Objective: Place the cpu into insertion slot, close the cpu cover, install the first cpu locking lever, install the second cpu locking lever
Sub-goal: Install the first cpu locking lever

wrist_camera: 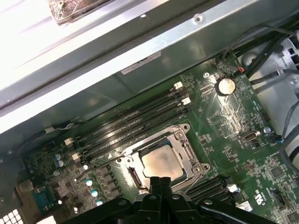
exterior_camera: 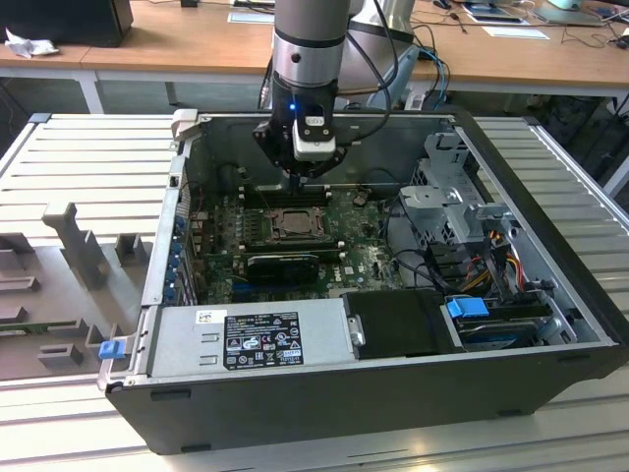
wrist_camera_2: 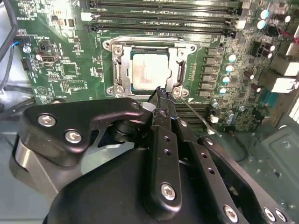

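Pointing at the nearest edge of the insertion slot [wrist_camera_2: 140, 43], the pincer [wrist_camera_2: 160, 93] has both fingers pressed together, with nothing visibly clamped between them. The cpu [wrist_camera_2: 148, 71] sits in the slot just beyond the tips. The cpu cover [wrist_camera_2: 122, 70] lies flat around it. A thin locking lever [wrist_camera_2: 198, 116] slants away beside the tips, apparently unlatched. The closed fingers probably serve as a narrow pushing tool. In the exterior view the arm [exterior_camera: 310, 49] stands vertical over the open case [exterior_camera: 393, 393], wrist down.
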Robot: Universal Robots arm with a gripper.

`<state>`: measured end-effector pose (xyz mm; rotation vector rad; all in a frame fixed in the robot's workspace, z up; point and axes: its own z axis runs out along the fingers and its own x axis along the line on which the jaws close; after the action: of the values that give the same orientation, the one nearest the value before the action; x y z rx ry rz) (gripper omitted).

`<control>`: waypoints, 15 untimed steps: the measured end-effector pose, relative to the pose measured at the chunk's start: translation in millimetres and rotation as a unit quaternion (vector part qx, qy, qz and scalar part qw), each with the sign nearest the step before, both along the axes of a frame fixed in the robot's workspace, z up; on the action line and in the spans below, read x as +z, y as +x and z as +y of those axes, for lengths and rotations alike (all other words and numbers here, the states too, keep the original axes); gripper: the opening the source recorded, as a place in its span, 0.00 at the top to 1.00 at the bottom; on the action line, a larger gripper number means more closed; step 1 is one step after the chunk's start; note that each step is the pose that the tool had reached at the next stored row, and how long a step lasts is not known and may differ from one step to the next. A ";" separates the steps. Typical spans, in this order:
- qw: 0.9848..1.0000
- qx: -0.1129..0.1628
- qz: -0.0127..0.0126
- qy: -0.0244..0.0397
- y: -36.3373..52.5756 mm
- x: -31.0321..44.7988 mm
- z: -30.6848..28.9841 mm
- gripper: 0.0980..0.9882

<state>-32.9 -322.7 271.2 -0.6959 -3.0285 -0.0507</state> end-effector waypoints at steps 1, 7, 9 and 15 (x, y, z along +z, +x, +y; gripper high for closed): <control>1.000 0.006 0.000 0.000 0.0 0.0 0.0 0.99; 0.999 0.053 0.000 0.000 0.0 0.0 0.0 0.99; 0.998 0.070 0.000 0.000 0.0 0.0 0.0 0.99; 0.994 0.111 0.000 0.000 0.0 0.0 0.0 0.99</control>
<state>-32.9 -322.7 271.2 -0.3542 -3.0838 -0.0443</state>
